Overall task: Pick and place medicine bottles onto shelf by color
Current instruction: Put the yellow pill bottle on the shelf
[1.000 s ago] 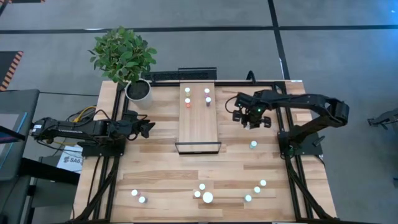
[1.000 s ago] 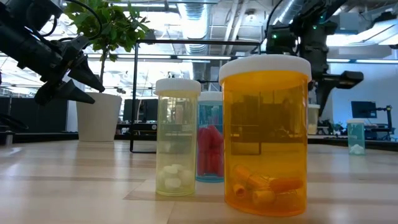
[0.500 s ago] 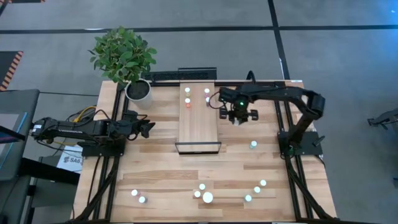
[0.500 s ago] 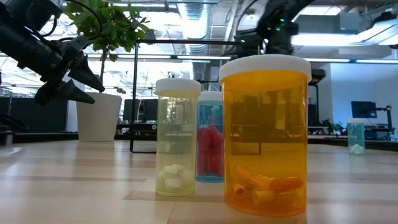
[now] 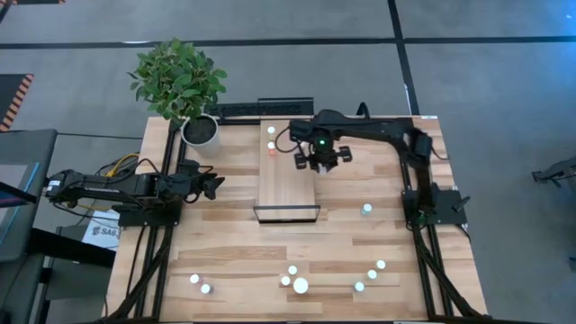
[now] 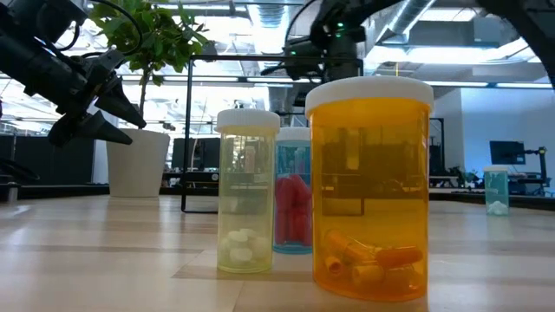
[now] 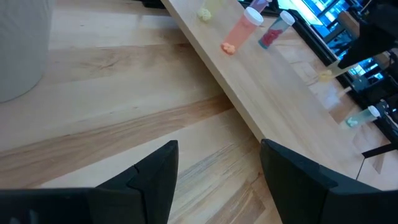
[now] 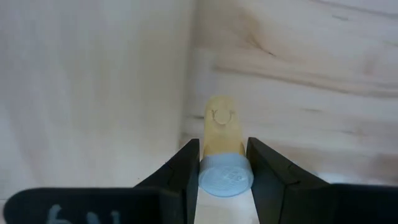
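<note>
Right gripper is clamping a yellow bottle by the neck just under its white cap, body pointing away from the wrist, long axis running downward toward the wood. In the high view the right gripper is hanging over the right edge of the shelf, so the bottle is held right above the seam between plank and tabletop. Bottles already on the shelf are standing toward the far end, slightly left of the claw; the drop spot needs a short shift that way. Left gripper, fingers apart and empty, is waiting well to the left of the shelf. Right arm is clearly the nearer one.
</note>
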Controlling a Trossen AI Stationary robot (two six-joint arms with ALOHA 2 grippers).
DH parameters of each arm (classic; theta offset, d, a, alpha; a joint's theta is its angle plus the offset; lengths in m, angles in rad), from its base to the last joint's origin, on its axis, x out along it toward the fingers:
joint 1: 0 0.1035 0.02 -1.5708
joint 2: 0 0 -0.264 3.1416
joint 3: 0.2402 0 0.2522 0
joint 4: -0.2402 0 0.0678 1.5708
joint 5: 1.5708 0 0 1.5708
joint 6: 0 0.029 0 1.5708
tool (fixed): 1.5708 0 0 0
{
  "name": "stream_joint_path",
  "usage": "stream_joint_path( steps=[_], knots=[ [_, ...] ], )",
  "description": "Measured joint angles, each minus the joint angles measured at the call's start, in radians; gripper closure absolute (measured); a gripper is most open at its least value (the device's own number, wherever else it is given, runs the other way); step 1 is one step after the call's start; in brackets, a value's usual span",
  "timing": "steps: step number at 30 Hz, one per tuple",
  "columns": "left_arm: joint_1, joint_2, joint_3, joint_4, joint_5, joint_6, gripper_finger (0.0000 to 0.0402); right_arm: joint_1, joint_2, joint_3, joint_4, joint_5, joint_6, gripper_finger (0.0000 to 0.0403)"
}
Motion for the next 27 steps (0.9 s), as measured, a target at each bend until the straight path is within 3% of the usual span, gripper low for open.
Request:
stream_joint_path(
  steps=[10, 27],
  knots=[
    [0.0, 0.0, 0.0, 0.0, 0.0, 0.0, 0.0189, 0.016, 0.124, 0.225, -0.063, 0.049, -0.082, 0.0277],
    [0.0, 0.0, 0.0, 0.0, 0.0, 0.0, 0.0189, 0.03, 0.338, 0.542, -0.152, 0.046, -0.386, 0.0276]
  ],
)
